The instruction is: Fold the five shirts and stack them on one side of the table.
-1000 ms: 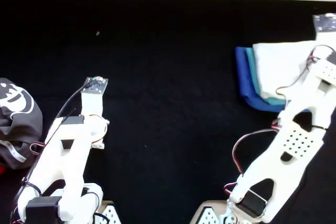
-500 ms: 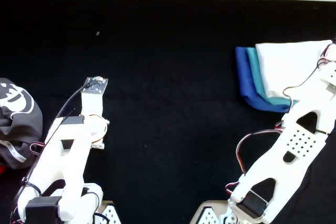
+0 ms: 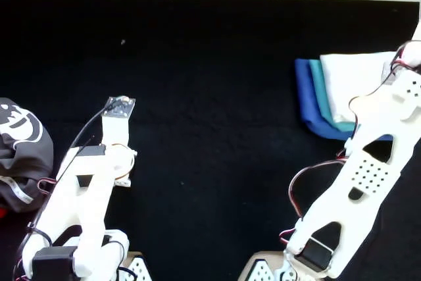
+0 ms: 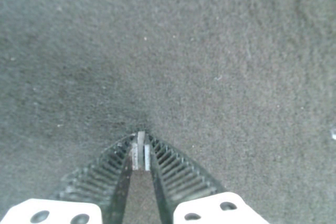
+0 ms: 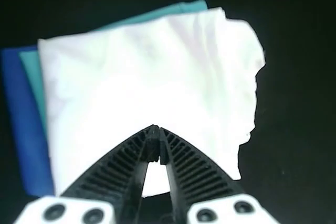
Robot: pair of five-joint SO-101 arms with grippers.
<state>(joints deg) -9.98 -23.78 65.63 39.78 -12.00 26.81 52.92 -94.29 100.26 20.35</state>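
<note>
Three folded shirts lie stacked at the table's right side: a white shirt [image 3: 355, 80] [image 5: 147, 87] on top, a teal shirt [image 3: 322, 90] [image 5: 31, 77] under it and a blue shirt [image 3: 306, 97] [image 5: 16, 124] at the bottom. My right gripper [image 5: 156, 149] is shut and empty, hovering over the near edge of the white shirt. The right arm [image 3: 371, 169] crosses the stack's right part. A crumpled dark shirt with white print [image 3: 20, 143] sits at the left edge. My left gripper [image 4: 140, 153] is shut with nothing in it, above bare black cloth [image 4: 210, 51], right of the dark shirt.
The left arm [image 3: 92, 189] stands at the front left. A black cloth [image 3: 210, 97] covers the whole table, with open room in the middle between the arms. A pale wall runs along the far edge.
The right arm's wrist has shifted over the stack, first swinging toward the right edge, then rising farther back. The white shirt's top edge still shows. The left arm has kept still.
</note>
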